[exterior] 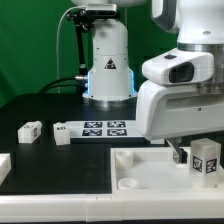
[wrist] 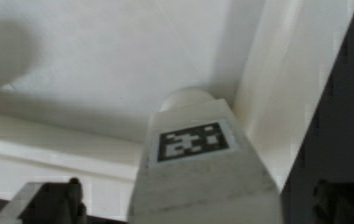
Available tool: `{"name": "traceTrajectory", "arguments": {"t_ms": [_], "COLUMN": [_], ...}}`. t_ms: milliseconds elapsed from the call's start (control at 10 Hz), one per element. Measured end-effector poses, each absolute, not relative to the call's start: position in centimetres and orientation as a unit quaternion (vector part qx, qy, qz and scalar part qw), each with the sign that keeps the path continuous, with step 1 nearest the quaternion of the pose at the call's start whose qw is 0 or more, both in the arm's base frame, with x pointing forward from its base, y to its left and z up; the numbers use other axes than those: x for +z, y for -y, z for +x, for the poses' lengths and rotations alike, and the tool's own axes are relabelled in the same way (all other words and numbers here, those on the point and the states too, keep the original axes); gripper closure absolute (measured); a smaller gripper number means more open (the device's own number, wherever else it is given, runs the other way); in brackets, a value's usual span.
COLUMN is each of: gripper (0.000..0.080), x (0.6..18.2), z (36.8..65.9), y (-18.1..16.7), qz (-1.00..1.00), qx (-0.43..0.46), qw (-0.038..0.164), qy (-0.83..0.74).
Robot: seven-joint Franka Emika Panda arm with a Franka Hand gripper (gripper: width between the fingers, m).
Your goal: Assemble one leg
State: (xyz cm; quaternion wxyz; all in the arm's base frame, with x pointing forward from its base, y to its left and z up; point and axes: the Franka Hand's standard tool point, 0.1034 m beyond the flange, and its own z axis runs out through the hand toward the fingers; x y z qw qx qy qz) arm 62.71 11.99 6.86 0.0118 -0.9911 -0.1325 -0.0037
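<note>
1. I am reading the leg as a small, rigid white plastic block with square black-and-white markers on its faces. I am judging it light and stiff, with smooth faces that could slip or twist under an off-centre pinch.
2. The leg is standing over the corner of the white panel at the exterior view's right, directly under the wrist. Whether it is touching the panel floor, I cannot tell.
3. In the wrist view the leg is running straight out between the two dark fingertips, which are showing on either side of its near end. The hand is open wider than the leg; I am judging that it is not gripping the leg, and actual contact is not visible.
4. Recommended hold: across two parallel flat faces, near the wrist-side end, keeping the far tip free for seating.
5. The panel is presenting a smooth white floor and a raised rim close beside the leg; I am treating that rim as the main collision risk for the fingers.
6. The worktop is covered in dark, matte material. Away from the panel, toward the robot base, the marker board is lying flat, and two other small tagged blocks are resting to the board's left in the exterior view, well apart from the leg.
7. A green backdrop is closing off the space behind the robot base.
</note>
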Motion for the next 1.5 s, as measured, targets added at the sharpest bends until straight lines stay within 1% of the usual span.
{"name": "traceTrajectory", "arguments": {"t_ms": [100, 200, 300, 400, 500, 600, 800, 1100, 1500], "gripper": [0.0150, 0.0265, 0.0403, 0.0403, 0.0509, 0.0509, 0.0509, 0.0509, 0.0509], "x": [6.85, 6.85, 6.85, 6.85, 6.85, 6.85, 6.81, 6.80, 6.82], "z": [62.73, 62.73, 62.73, 62.73, 62.73, 62.73, 62.70, 62.64, 62.65], "y": [-11.93, -11.91, -11.90, -11.91, -11.90, -11.91, -11.99, -12.16, -12.26], "qz": [-0.990, -0.990, -0.990, -0.991, -0.992, -0.995, -0.999, -0.976, -0.886], "qx": [-0.004, -0.004, -0.004, -0.004, -0.004, -0.003, -0.001, 0.002, 0.008], "qw": [0.012, 0.011, 0.011, 0.012, 0.012, 0.012, 0.017, 0.016, 0.018], "qy": [0.141, 0.139, 0.139, 0.130, 0.126, 0.104, -0.041, -0.217, -0.463]}}
